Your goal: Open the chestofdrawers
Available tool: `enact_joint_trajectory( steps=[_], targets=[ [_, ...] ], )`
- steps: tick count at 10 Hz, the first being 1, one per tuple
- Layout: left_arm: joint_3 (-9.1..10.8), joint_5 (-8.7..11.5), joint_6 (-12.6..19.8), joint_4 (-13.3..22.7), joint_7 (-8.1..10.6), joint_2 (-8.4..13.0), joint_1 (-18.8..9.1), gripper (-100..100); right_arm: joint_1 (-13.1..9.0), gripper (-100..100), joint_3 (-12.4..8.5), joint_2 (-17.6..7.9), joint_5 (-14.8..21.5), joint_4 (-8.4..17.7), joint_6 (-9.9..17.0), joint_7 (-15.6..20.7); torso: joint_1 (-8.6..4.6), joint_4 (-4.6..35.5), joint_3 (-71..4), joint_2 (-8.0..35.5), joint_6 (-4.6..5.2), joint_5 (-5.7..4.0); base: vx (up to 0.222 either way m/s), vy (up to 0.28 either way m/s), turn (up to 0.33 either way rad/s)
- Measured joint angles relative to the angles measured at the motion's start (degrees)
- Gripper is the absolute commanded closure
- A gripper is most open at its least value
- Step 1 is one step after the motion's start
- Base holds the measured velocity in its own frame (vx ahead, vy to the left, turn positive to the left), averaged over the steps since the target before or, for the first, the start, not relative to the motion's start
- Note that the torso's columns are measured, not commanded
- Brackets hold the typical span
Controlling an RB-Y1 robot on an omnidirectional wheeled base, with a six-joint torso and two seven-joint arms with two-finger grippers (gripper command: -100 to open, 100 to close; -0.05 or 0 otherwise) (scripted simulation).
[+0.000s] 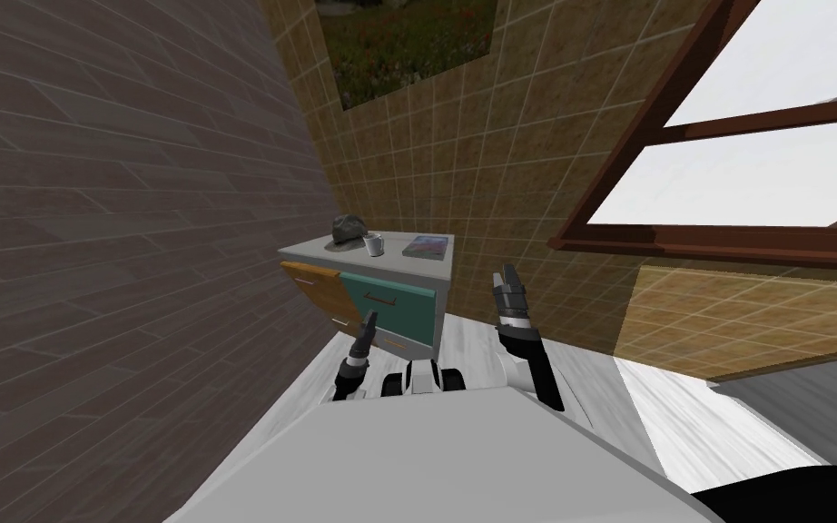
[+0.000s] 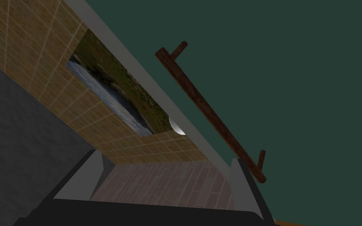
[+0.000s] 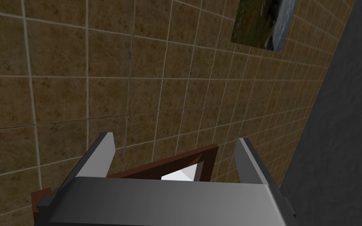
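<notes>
The low chest of drawers with a grey top [image 1: 367, 272] stands on the pale floor in the corner, where the dark grey-brown wall meets the tan tiled wall [image 1: 462, 182]. Its front shows a teal drawer front [image 1: 389, 304] with a dark brown bar handle [image 1: 379, 297], and next to it an orange-brown drawer front [image 1: 312, 283]. On the top of the chest there are a dark grey lumpy object [image 1: 349, 230], a small white cup [image 1: 373, 245] and a flat book with a bluish cover [image 1: 426, 246].

The left tool [image 1: 368, 327] is just in front of the teal drawer. From the left wrist, the left tool [image 2: 166, 155] has its two fingers standing wide apart, with nothing between them. The teal front [image 2: 294, 78] is very near here, and one end of the bar handle [image 2: 207, 110] lies just beside one finger [image 2: 244, 176], outside the gap.

The right tool [image 1: 506, 280] is raised to the right of the chest, apart from it. From the right wrist, the right tool [image 3: 175, 136] is also spread open and holds nothing.
</notes>
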Motion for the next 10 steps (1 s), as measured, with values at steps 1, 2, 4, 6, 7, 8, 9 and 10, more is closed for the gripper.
enact_joint_trajectory(
  steps=[1, 2, 4, 6, 7, 8, 9, 10],
  targets=[
    [-0.21, -0.28, -0.67, 1.12, -0.41, -0.25, -0.13, -100, 0.0, 0, 0.0, 0.0, 0.0, 0.0, 0.0, 0.0, 0.01, -0.01, -0.02, -0.03, 0.0, 0.0, 0.065, 0.036, -0.051],
    [-0.35, -0.51, -1.34, 2.64, -0.86, -0.51, -0.58, -100, 0.0, 0, 0.0, 0.0, 0.0, 0.0, 0.0, 0.0, -0.01, -0.01, -0.02, -0.03, 0.0, 0.0, 0.064, 0.034, -0.048],
    [-0.69, -0.97, -2.9, 5.23, -1.77, -1.11, -0.93, -100, 0.0, 0, 0.0, 0.0, 0.0, 0.0, 0.0, 0.0, -0.04, 0.01, 0.03, 0.06, 0.0, -0.01, 0.024, 0.027, -0.063],
    [-0.83, -1.24, -4.39, 7.54, -2.38, -1.65, -1.29, -100, -0.01, 0, 0.0, 0.0, 0.0, 0.0, 0.0, 0.0, -0.05, 0.03, 0.07, 0.11, 0.0, -0.01, 0.005, 0.021, -0.06],
    [-0.94, -1.41, -5.03, 8.57, -2.72, -2.27, -1.48, -100, -0.01, 0, 0.0, 0.0, 0.0, 0.0, 0.0, 0.0, -0.01, 0.01, 0.02, 0.04, 0.0, 0.0, -0.003, 0.011, -0.022],
    [-0.96, -1.43, -5.17, 8.68, -2.79, -2.33, -1.5, -100, -0.01, 0, 0.0, 0.0, 0.0, 0.0, 0.0, 0.0, -0.04, 0.0, 0.0, 0.01, -0.01, -0.01, -0.006, -0.009, 0.002],
    [-0.88, -1.41, -4.29, 7.91, -2.53, -2.19, -1.86, -100, -0.01, 0, 0.0, 0.01, 0.0, 0.0, 0.0, 0.0, -0.08, 0.0, -0.01, -0.01, 0.0, -0.02, -0.006, -0.019, -0.005],
    [-0.74, -1.34, -3.2, 7.38, -2.2, -2.05, -2.44, -100, -0.01, 0, 0.01, 0.01, 0.0, 0.0, 0.0, 0.0, -0.09, 0.0, -0.01, -0.01, 0.0, -0.02, -0.005, -0.018, -0.002]
  ],
)
